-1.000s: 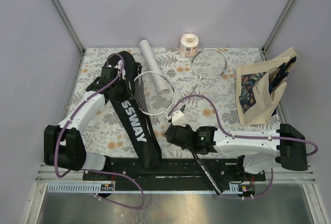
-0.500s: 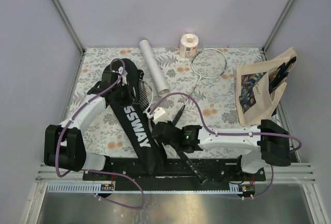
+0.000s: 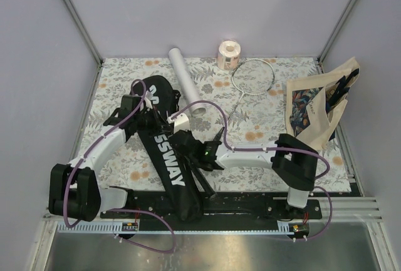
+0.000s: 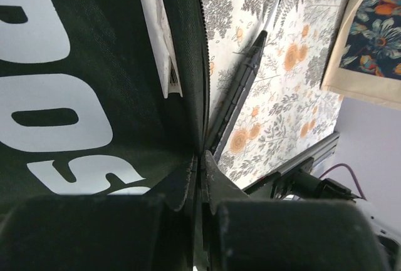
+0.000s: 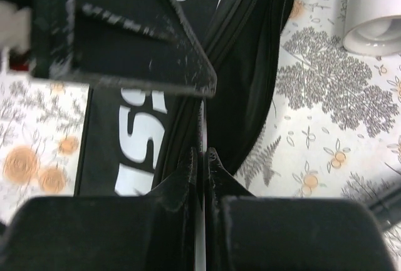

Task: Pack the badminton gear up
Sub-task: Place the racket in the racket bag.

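Jaws of the left gripper pinched the zip edge of the racket bag; the right gripper sat shut tight at the bag's opening, catch unclear. A black racket handle lay beside that edge. The second racket and white tube lay apart, further back.

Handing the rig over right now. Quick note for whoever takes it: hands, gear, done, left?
The left hand is shut on the zip edge of the black bag.
The right hand is shut, apparently on the thin shaft of the first racket. The head is out of sight inside the bag and the handle sticks out toward the near edge.
The second racket lies loose on the table, right of the bag.
The white tube lies by the bag's far end.
Done: first racket partly in.
Left: seat it, pack the second racket, probably the tube too, then close the bag.
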{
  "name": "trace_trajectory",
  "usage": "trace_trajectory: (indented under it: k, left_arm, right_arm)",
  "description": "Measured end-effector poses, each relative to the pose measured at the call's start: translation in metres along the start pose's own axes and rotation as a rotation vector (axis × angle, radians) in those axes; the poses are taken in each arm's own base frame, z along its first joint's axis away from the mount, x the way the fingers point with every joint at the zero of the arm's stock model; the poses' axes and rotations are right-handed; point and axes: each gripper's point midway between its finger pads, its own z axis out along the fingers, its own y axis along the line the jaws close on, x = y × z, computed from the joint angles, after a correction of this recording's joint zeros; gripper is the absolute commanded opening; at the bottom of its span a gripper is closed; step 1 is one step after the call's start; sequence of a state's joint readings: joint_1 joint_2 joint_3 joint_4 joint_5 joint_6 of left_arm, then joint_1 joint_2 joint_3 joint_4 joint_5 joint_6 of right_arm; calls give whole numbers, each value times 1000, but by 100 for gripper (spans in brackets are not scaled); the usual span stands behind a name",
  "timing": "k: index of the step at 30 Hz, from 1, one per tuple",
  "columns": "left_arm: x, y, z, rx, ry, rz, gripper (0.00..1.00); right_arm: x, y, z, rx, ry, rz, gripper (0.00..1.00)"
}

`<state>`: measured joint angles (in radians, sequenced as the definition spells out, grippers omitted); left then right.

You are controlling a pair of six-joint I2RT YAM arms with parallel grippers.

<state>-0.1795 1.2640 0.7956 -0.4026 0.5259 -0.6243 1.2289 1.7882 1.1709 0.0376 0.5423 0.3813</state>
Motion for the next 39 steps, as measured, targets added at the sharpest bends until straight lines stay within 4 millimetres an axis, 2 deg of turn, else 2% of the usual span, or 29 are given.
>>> trace_trajectory:
  k: [2,5,7,9,14,16,21,25,29,35,39]
  left_arm:
    - [-2,-4,-1,12,-11,-17,0]
    - [-5,-3,0,8,-22,-39,0]
    - [-9,0,1,2,-34,-56,0]
    - [-11,5,3,-13,-37,-71,0]
    - [-12,21,11,-63,-22,-101,0]
    - [-10,26,14,-79,-10,-107,0]
    - [-11,30,17,-96,2,-107,0]
    - [-13,30,18,-99,-1,-105,0]
    - [-12,32,19,-105,1,-105,0]
    - [-10,37,23,-116,16,-115,0]
    - [-12,38,23,-119,12,-115,0]
  right_arm:
    - [-1,0,13,18,-18,29,0]
    - [-1,2,28,37,-39,64,15]
    - [1,3,35,44,-51,85,32]
    - [4,4,42,43,-49,97,41]
    - [12,3,45,-42,38,126,55]
    - [15,-1,35,-92,78,145,55]
    - [22,-6,-7,-259,180,190,58]
    - [42,3,-20,-352,261,187,59]
    - [65,6,-18,-375,332,170,58]
    - [98,-10,-6,-302,401,114,57]
    - [103,-16,-4,-275,411,100,51]
